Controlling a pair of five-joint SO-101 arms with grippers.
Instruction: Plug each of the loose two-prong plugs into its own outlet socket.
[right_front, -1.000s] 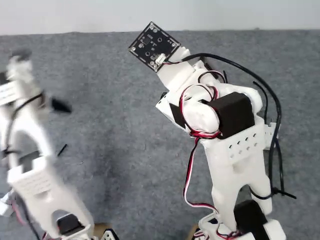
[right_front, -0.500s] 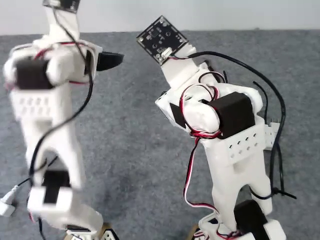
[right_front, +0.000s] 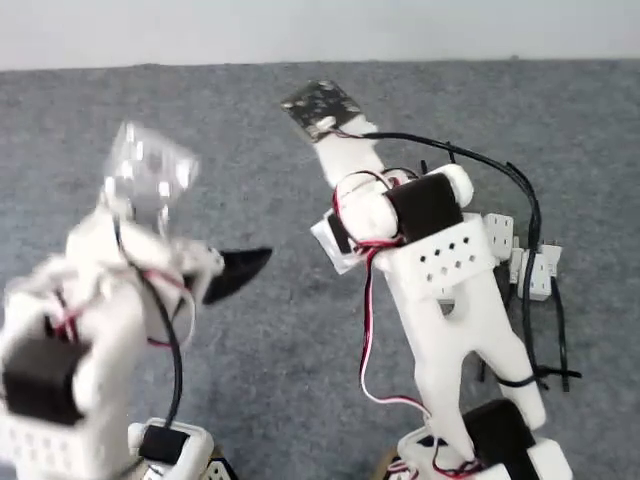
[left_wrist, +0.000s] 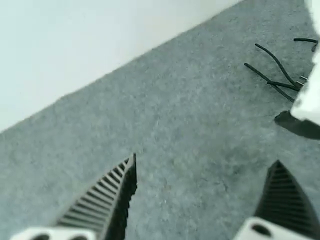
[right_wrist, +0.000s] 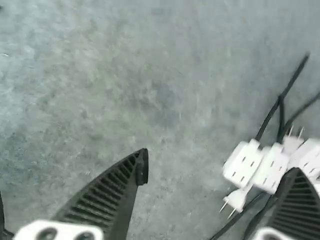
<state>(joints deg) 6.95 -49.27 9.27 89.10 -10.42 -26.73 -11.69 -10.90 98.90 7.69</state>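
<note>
Two white outlet blocks lie side by side on the grey carpet, with a white two-prong plug loose just beside them and black cords running off. My right gripper hangs open above the carpet, the blocks near one fingertip, nothing held. From above, the outlet blocks sit to the right of the right arm. My left gripper is open over bare carpet, empty; its black finger points toward the right arm.
Loose black cords lie on the carpet far from the left gripper, by a part of the other arm. A pale wall bounds the carpet's far edge. Grey carpet spreads between the arms.
The left arm swung from the left edge up and across, ending with its finger toward the middle. The right arm lowered its gripper, uncovering the outlet blocks at its right.
</note>
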